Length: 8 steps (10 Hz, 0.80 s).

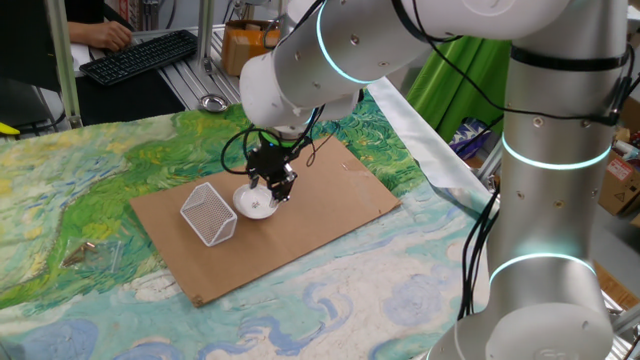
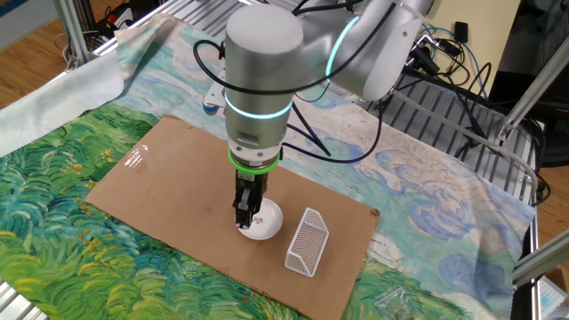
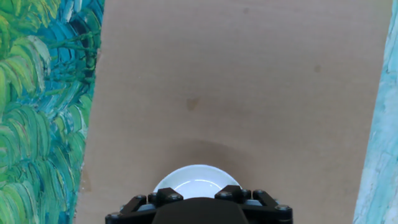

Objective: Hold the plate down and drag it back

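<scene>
Plate (image 1: 254,204) sits on the cardboard sheet (image 1: 340,205), right beside the wire-mesh basket (image 1: 209,213). Gripper (image 2: 243,217) is down at the plate's rim, pointing straight down; contact looks likely but I can't confirm pressing. Jaws look close together, though I cannot tell for sure. Hold-down seems about in place; the drag back appears not yet done, with bare cardboard around the plate.

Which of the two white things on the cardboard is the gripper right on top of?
The plate, the small round dish: the gripper sits on its rim. The wire-mesh basket stands beside it, untouched.
</scene>
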### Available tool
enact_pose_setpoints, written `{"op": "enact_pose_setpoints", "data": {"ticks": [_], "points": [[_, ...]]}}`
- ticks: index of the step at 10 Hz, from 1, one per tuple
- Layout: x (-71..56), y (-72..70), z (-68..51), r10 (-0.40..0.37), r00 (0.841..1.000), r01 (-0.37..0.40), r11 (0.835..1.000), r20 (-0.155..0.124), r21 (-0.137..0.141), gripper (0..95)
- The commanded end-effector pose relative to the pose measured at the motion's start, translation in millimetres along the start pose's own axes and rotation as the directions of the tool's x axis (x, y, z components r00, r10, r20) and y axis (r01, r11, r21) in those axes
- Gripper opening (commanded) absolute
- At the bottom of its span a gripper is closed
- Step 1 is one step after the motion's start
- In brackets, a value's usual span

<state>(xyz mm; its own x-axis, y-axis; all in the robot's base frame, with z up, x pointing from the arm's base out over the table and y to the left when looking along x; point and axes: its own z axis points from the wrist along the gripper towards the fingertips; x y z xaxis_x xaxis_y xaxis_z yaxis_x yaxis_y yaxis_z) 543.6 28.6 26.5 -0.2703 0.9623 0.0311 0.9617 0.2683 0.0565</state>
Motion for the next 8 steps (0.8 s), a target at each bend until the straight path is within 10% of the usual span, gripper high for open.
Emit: {"op": "enact_pose_setpoints", "data": {"ticks": [1,2,3,5,6,8], "points": [[5.9,3.8,0.5,-0.094,0.996,0.094,0.996,0.001,0.002,38.0],[9.5,5.1,-0.6,-0.149,0.989,0.149,0.989,0.0,0.001,19.0],[12.7,6.3,-1.6,-0.215,0.977,0.215,0.977,0.0,0.001,19.0],[18.0,8.0,-3.3,-0.426,0.905,0.426,0.905,-0.005,0.001,0.0],[19.1,8.3,-3.5,-0.502,0.865,0.502,0.865,-0.006,-0.001,0.0],[19.3,8.5,-3.1,-0.688,0.726,0.688,0.726,-0.01,-0.008,0.0]]}}
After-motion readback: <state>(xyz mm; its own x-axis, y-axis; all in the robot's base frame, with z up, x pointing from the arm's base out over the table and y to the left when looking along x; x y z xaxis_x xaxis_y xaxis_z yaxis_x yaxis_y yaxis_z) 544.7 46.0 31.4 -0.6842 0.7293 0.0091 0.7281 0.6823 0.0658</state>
